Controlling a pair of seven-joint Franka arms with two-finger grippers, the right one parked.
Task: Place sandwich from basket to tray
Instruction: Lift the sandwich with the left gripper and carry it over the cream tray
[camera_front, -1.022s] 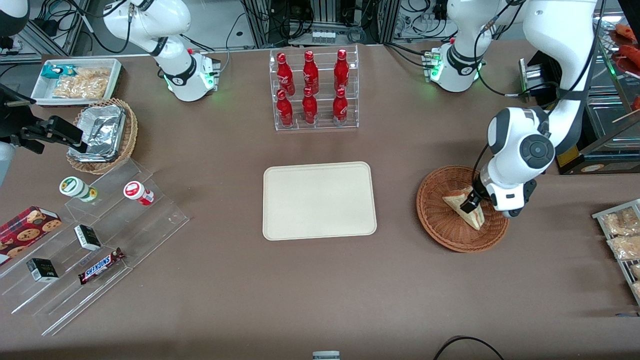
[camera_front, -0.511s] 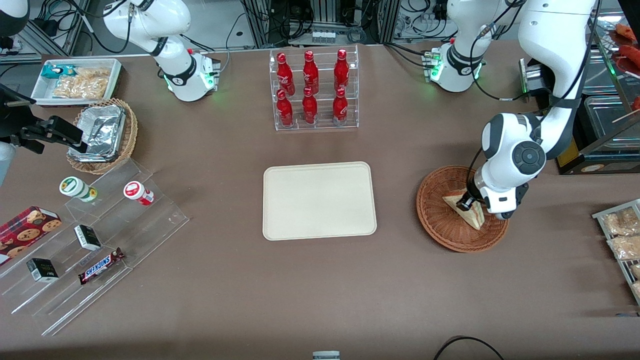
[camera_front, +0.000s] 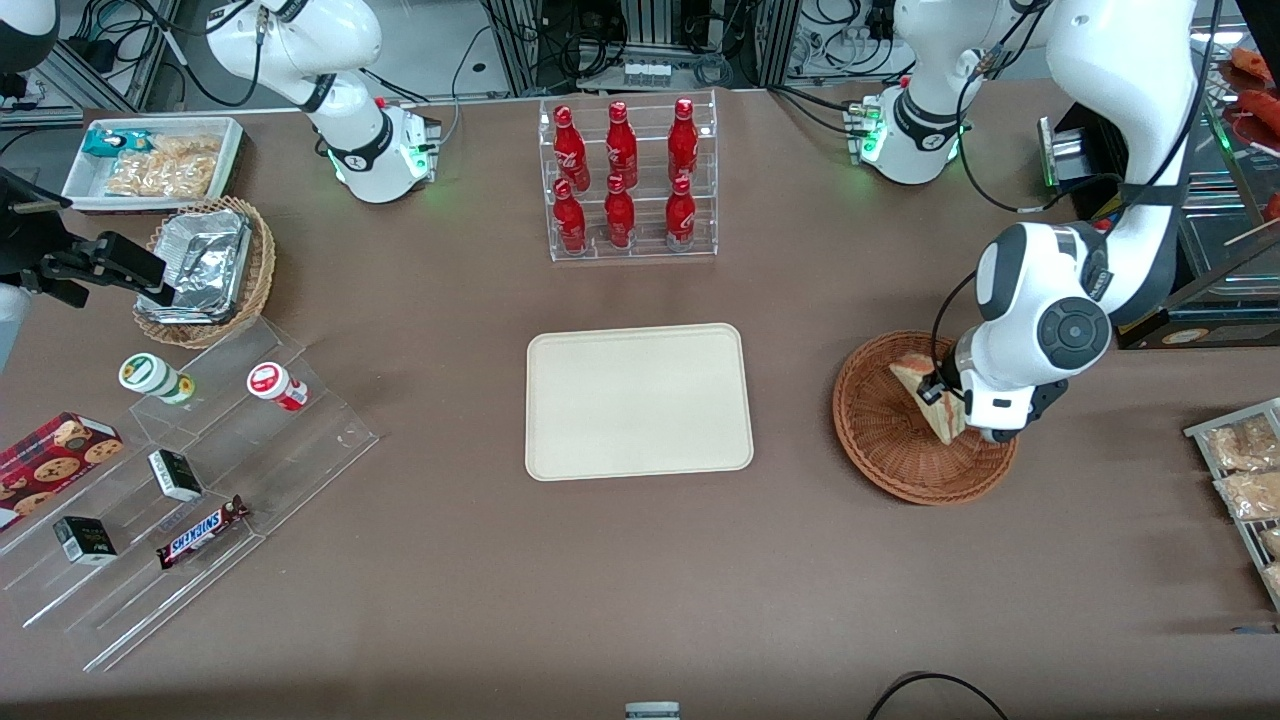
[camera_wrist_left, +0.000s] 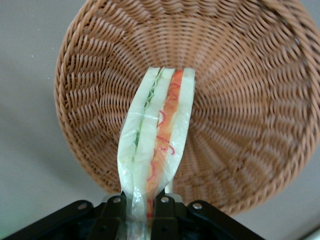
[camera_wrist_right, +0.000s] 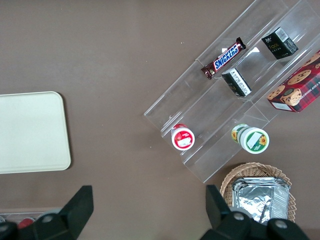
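At the left edge of the front view sit a white bin (camera_front: 150, 160) of snacks, a tan basket of foil (camera_front: 207, 270), and clear steps (camera_front: 190, 490) carrying small packets and a Snickers bar (camera_front: 203, 531). At upper centre a clear rack (camera_front: 630, 180) holds six red bottles. Below it, at the middle of the frame, the tray (camera_front: 638, 401) lies flat on the brown surface (camera_front: 640, 580) with nothing on it.

At centre right is the basket (camera_front: 890, 440), well apart from the tray, toward my working end of the surface. My pincer (camera_front: 940, 392) hangs over it, its black fingers (camera_wrist_left: 114, 215) clamped on the sandwich (camera_front: 925, 395), one pressing each bread face near an end of the wedge. The wrist view shows the sandwich (camera_wrist_left: 157, 145) edge-on, with pale bread outside and green and red-orange filling in stripes between, standing out from my pincer (camera_wrist_left: 140, 212) over the basket's (camera_wrist_left: 240, 100) woven bowl. I cannot tell whether its lower tip touches the weave. At the right edge of the front view lies a rack of bagged snacks (camera_front: 1245, 480).
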